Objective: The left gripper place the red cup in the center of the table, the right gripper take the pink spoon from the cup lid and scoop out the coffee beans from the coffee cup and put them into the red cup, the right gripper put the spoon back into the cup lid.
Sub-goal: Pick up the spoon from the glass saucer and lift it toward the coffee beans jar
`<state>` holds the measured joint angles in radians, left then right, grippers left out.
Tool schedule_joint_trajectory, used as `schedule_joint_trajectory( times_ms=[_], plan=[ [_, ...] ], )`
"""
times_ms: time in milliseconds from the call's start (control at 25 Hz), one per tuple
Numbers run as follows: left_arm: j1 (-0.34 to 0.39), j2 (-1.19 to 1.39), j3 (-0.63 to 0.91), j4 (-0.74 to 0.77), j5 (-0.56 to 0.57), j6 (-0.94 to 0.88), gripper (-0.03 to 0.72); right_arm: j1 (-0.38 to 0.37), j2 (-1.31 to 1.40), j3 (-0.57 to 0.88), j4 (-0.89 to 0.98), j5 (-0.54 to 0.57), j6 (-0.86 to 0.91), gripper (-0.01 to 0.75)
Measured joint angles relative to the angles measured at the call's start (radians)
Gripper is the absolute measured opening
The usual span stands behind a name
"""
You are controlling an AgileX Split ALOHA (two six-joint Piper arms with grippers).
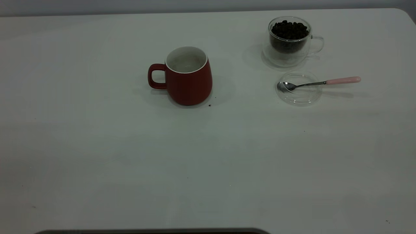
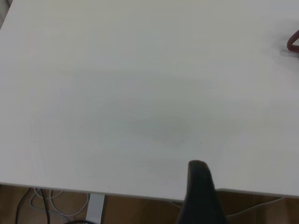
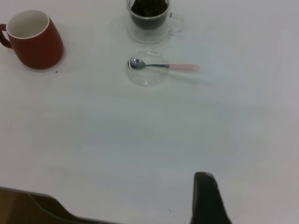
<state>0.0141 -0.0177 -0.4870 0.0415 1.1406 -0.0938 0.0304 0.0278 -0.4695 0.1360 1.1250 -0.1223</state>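
**Red cup standing mid-desk, spoon lying across the lid**

Exterior view: the red cup point(image 1: 188, 78) is standing upright on the white desk point(image 1: 130, 156), its handle pointing away from the coffee cup point(image 1: 290, 41). The coffee cup is sitting well apart from it, heaped with coffee beans point(image 1: 289, 30). Just beside it the cup lid point(image 1: 299, 88) is lying flat, and the pink spoon point(image 1: 318, 83) is resting with its bowl in the lid and its handle reaching out past the rim. Neither claw is showing here.

Left wrist view: the left claw point(image 2: 200, 196) is hanging over the desk edge, far from the cup; whether it is apart or together cannot be told.

Right wrist view: the right claw point(image 3: 208, 199) is hovering well short of the spoon and lid; its state cannot be told.
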Motion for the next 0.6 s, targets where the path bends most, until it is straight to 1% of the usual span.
schedule_joint_trajectory(
  times_ms=[440,600],
  plan=[
    [0.000,0.000,0.000,0.000,0.000,0.000,0.586,0.000,0.000,0.000,0.026,-0.005,0.001,0.502],
    [0.000,0.000,0.000,0.000,0.000,0.000,0.586,0.000,0.072,-0.015,0.121,-0.087,-0.008,0.502]
  ],
)
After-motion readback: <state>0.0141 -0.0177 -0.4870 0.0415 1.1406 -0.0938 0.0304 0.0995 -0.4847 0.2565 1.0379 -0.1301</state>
